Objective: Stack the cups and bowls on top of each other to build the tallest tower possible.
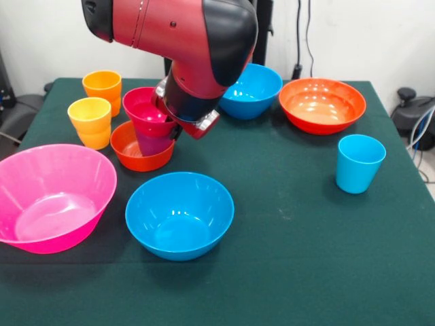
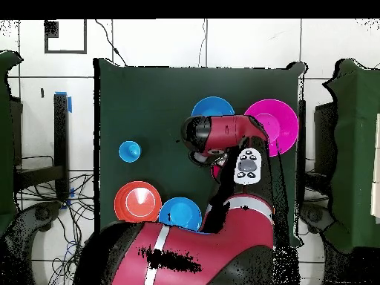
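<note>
The tower stands left of centre: the small orange-red bowl (image 1: 129, 153) holds the purple cup (image 1: 153, 144), and the magenta cup (image 1: 144, 107) sits on top, upright. My gripper (image 1: 168, 117) is at the magenta cup's right rim, mostly hidden by my wrist. The yellow cup (image 1: 90, 121) and orange cup (image 1: 103, 87) stand to the left of the tower. The light blue cup (image 1: 359, 163) (image 2: 130, 151) stands alone at the right. In the overhead view my arm (image 2: 223, 133) covers the tower.
The big pink bowl (image 1: 51, 197) (image 2: 278, 122) sits at the front left. One blue bowl (image 1: 180, 214) (image 2: 211, 109) is at front centre, and another (image 1: 253, 90) (image 2: 180, 214) is behind my arm. The wide orange bowl (image 1: 321, 104) (image 2: 137, 202) is at the back right.
</note>
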Motion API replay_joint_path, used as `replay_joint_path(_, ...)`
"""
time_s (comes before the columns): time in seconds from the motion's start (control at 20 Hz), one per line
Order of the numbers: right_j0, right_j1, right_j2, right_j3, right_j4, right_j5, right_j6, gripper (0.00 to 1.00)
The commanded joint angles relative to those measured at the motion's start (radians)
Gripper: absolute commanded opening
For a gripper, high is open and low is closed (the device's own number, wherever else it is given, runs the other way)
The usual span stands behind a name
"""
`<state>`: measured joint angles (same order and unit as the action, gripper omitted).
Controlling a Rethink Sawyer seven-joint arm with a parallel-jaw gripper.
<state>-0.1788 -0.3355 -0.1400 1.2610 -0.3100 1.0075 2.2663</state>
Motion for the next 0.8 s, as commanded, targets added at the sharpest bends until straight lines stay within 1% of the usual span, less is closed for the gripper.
replay_joint_path(0.05, 0.0, 0.128, 0.113, -0.006, -0.107, -0.282, -0.071, 0.0)
replay_joint_path(0.35, -0.001, 0.124, 0.115, 0.004, -0.108, -0.262, -0.07, 0.0)
replay_joint_path(0.8, -0.003, 0.13, 0.115, 0.009, -0.106, -0.27, -0.063, 0.0)
